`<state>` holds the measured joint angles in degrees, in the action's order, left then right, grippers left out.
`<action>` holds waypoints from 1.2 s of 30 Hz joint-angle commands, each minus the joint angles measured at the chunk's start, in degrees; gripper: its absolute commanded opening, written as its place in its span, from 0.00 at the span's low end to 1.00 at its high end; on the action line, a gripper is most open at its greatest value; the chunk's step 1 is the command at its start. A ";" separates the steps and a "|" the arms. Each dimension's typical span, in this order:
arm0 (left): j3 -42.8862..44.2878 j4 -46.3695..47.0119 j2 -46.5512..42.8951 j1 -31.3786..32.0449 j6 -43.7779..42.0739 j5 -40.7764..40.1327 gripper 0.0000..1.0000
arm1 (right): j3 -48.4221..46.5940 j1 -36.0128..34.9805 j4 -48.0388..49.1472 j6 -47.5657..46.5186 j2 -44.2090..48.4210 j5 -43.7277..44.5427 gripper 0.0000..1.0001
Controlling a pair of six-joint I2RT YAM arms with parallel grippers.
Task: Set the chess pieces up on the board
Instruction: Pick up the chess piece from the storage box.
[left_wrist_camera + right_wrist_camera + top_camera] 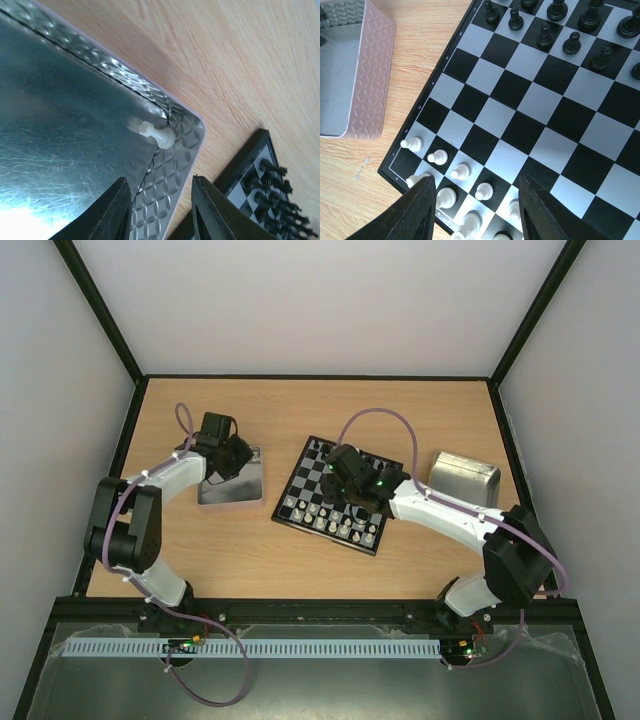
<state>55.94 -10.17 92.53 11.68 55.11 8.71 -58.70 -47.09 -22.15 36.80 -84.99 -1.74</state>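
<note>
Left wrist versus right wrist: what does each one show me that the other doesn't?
Left wrist only: one white piece lying on its side in the metal tray's corner, ahead of the open left hand. Right wrist only: white pieces standing on the board's edge rows, by the open right hand. Both: the board, black pieces, a metal tray, the wooden table.

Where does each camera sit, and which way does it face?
Top external: above and behind, looking down at the table; left arm, right arm show.
Left wrist: looks into a metal tray holding one white piece; left gripper shows.
Right wrist: looks down on the board; right gripper shows.
Shared: wrist views both show tray, board.
</note>
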 commanded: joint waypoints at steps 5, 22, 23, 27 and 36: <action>1.58 7.19 4.67 1.07 12.19 -4.04 0.32 | 1.95 0.24 1.06 1.74 3.82 3.22 0.44; 4.15 6.13 11.62 3.24 17.79 -7.16 0.29 | 3.43 0.19 1.24 2.41 5.36 4.64 0.44; 4.24 6.17 12.01 3.31 18.04 -7.32 0.29 | 3.51 0.24 1.28 2.40 5.41 4.62 0.44; 4.50 6.50 13.09 3.59 18.62 -7.81 0.28 | 3.64 0.24 1.17 2.30 5.53 4.68 0.44; 5.21 5.48 14.92 4.37 17.97 -8.80 0.22 | 4.09 0.21 1.34 2.49 5.84 5.02 0.44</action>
<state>59.64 -3.73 106.08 15.46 73.10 1.37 -55.42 -47.09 -21.54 38.85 -80.66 1.48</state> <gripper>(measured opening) 0.237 0.440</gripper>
